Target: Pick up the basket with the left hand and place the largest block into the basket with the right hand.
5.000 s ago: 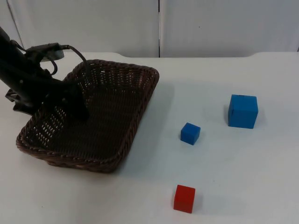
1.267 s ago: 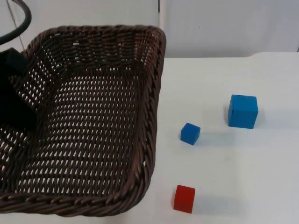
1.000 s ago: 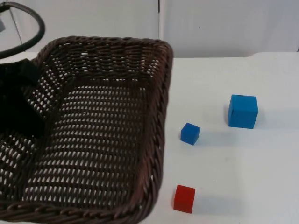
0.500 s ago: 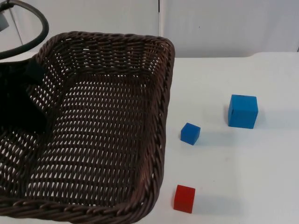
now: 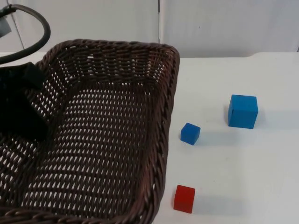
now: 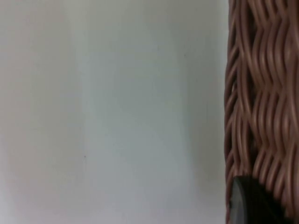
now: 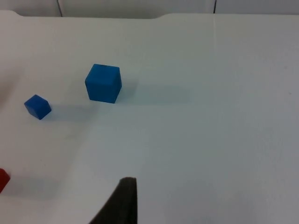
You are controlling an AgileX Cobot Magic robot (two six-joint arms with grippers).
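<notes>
The dark brown wicker basket hangs lifted and tilted over the table's left side, close to the top camera. My left gripper is shut on its left wall, and the woven wall runs beside the black fingertip in the left wrist view. The largest block, light blue, rests on the table at the right, also seen as a blue cube well ahead of my right gripper's fingertip. The right gripper is open with nothing in it, hovering back from the blocks.
A small blue block lies between basket and large block; the right wrist view shows it too. A red block sits near the front edge, just right of the basket's corner. The grey partition wall closes the back.
The basket, raised off the table over the last seconds, has drifted a little to the right and nearer the camera. The three blocks have not moved.
</notes>
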